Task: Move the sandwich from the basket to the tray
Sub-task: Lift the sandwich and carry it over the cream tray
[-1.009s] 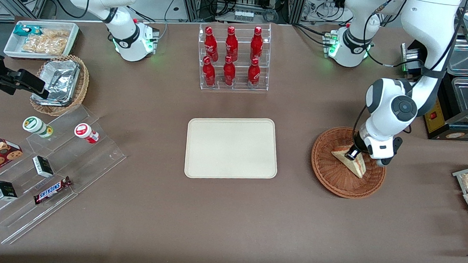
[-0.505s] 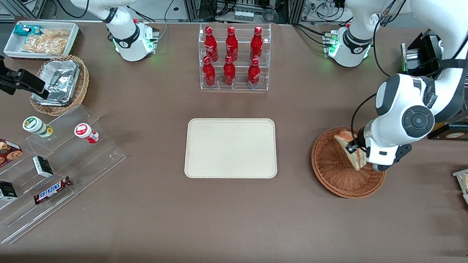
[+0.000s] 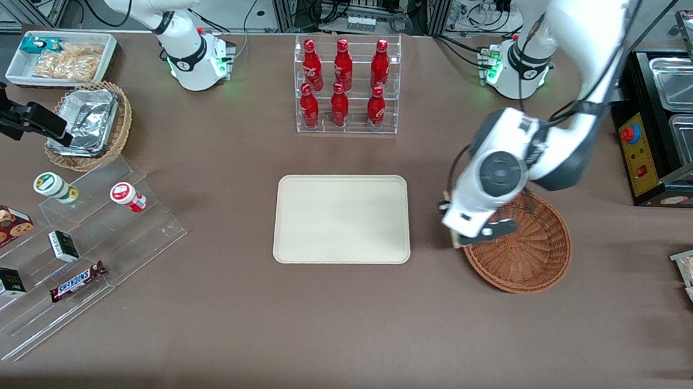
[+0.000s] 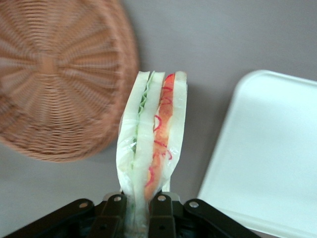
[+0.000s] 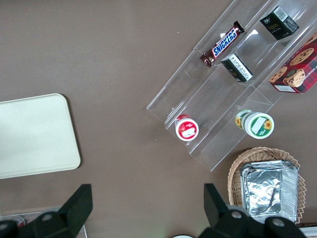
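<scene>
Hand [image 4: 137,210] clamped on the triangular white-bread sandwich [image 4: 152,144], aloft between round reddish-brown wicker basket [image 3: 529,254] and flat cream rectangular tray [image 3: 342,218]; best travel level toward nine o'clock, lowering gently.
</scene>
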Motion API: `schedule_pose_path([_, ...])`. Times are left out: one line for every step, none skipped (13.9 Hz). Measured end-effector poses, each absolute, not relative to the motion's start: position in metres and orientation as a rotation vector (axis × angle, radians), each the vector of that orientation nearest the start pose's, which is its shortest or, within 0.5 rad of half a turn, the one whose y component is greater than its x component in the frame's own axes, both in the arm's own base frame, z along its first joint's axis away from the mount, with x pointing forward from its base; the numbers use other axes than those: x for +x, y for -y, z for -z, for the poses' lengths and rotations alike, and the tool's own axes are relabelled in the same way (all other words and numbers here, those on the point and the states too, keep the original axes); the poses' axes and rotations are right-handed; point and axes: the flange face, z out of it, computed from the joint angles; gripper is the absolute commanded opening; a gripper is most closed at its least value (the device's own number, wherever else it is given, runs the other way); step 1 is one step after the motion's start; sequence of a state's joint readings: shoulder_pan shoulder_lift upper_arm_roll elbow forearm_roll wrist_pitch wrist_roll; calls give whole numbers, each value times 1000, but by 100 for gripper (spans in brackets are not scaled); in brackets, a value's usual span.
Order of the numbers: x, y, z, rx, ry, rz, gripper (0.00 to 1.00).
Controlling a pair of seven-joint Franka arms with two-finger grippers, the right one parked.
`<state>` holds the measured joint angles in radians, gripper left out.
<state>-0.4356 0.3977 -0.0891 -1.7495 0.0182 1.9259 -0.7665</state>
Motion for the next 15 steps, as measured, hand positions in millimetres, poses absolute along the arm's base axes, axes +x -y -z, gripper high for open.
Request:
schedule_pose_path([542, 333, -322, -2995, 303, -282, 6])
schedule_pose_path([538, 355, -314, -2997, 256, -284, 6])
schedule_pose_path([534, 376, -307, -3001, 226, -280, 5])
schedule_pose_path([532, 395, -302, -3004, 219, -272, 5])
schedule_pose_path([531, 413, -297, -3010, 208, -263, 5])
schedule_pose_path([528, 430, -291, -3019, 187, -253, 5])
schedule_pose_path([523, 448, -285, -3039, 176, -228, 5])
schedule_pose_path([517, 464, -279, -3063, 180, -199, 5])
schedule_pose_path([510, 478, -272, -3080, 190, -177, 5])
schedule_pose_path([502, 491, -264, -3091, 204, -160, 5])
schedule_pose_path([494, 502, -257, -3104, 223, -142, 5])
schedule_pose_path([488, 512, -249, -3116, 243, -125, 5])
schedule_pose_path([483, 520, -242, -3125, 258, -113, 5])
schedule_pose_path([478, 526, -236, -3126, 274, -112, 5])
schedule_pose_path([475, 531, -233, -3126, 285, -111, 7])
